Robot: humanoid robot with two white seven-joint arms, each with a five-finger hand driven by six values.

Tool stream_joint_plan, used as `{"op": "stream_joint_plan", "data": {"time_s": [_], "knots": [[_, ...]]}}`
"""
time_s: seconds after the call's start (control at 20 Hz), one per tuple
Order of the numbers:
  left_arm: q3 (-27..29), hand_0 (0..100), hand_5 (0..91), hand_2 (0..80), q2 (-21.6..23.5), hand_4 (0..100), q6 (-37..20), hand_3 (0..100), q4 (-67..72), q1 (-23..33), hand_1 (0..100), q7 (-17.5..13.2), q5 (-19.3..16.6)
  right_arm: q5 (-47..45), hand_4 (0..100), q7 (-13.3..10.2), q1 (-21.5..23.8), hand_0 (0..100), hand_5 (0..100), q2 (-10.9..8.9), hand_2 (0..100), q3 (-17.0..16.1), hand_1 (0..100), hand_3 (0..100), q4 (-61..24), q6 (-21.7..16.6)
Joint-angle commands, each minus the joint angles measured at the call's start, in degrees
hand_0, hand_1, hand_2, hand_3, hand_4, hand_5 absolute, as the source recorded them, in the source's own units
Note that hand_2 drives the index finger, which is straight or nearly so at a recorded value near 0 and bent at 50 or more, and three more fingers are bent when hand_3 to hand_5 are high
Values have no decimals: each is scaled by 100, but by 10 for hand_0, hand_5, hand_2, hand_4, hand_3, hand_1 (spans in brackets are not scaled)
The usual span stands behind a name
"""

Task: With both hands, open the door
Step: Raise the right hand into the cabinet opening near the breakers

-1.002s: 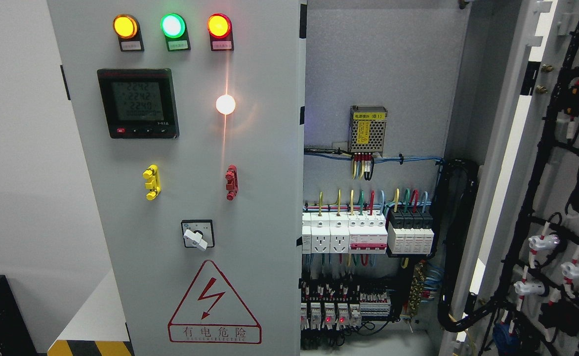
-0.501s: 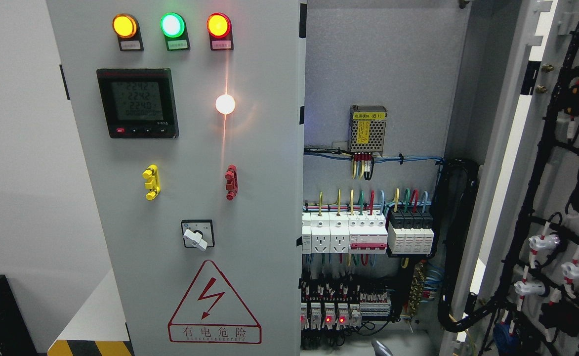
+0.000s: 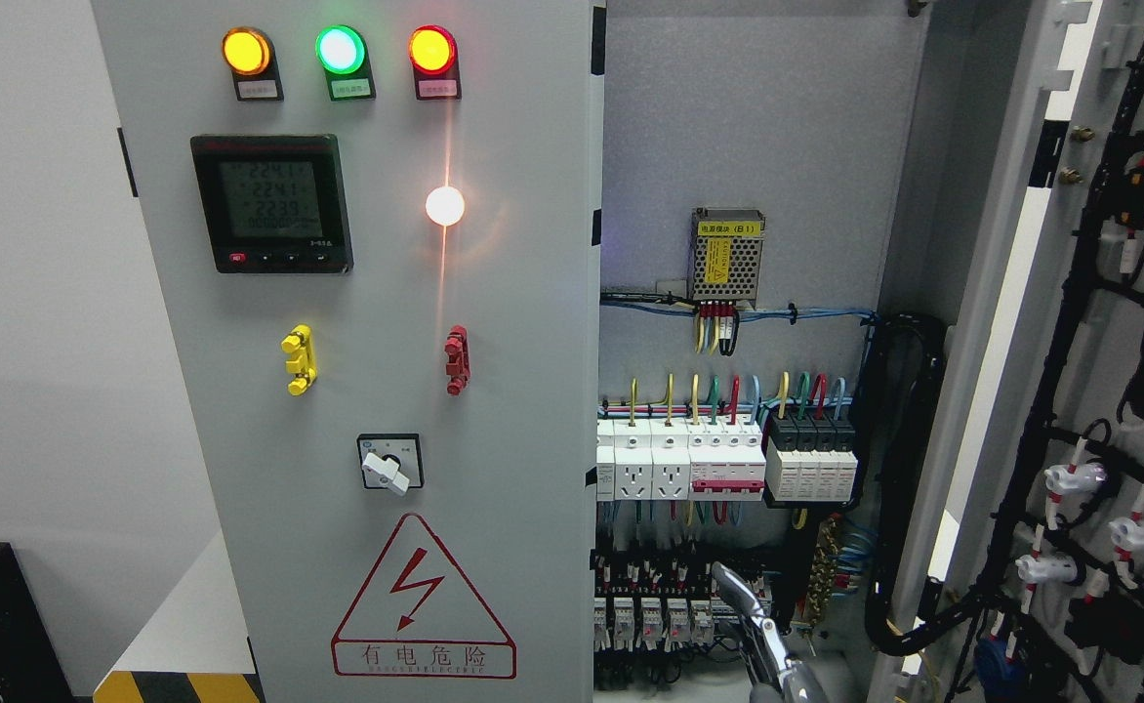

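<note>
Already we see the right door (image 3: 1070,293) swung wide open at the right edge, wiring on its inner face, while the left door (image 3: 377,342) stands closed with its lamps lit. A hand (image 3: 762,635) rises at the bottom edge before the breakers (image 3: 728,459); we cannot tell which arm carries it, nor its grip.

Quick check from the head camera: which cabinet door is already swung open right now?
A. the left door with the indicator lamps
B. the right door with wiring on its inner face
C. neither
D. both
B: the right door stands swung out, showing its inner wiring, while the left door still covers its half.
</note>
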Motion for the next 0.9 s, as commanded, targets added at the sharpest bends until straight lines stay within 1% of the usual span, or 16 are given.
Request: {"op": "stream_joint_plan", "data": {"time_s": [0.0, 0.2, 0.3, 0.4, 0.55, 0.85], "knots": [[-5, 0, 0, 0, -45, 0, -9, 0, -91, -4, 0, -7, 1, 3, 0, 2, -853, 0, 0, 503, 0, 13, 0, 0, 196, 365], [-5, 0, 0, 0, -36, 0, -18, 0, -91, -4, 0, -7, 1, -14, 0, 2, -1293, 0, 0, 539, 0, -4, 0, 0, 555, 471], [-5, 0, 0, 0, -45, 0, -18, 0, -91, -4, 0, -7, 1, -268, 0, 2, -1504, 0, 0, 539, 0, -31, 0, 0, 758, 524], [-5, 0, 0, 0, -45, 0, -18, 0, -91, -4, 0, -7, 1, -506, 0, 2, -1645, 0, 0, 530, 0, -66, 0, 0, 942, 568], [-5, 0, 0, 0, -45, 0, -18, 0, -91, -4, 0, -7, 1, -524, 0, 11, -1847, 0, 0, 530, 0, -145, 0, 0, 1154, 568], [-5, 0, 0, 0, -45, 0, -18, 0, -91, -4, 0, -7, 1, -533, 0, 11, -2330, 0, 0, 504, 0, -145, 0, 0, 1698, 586]]}}
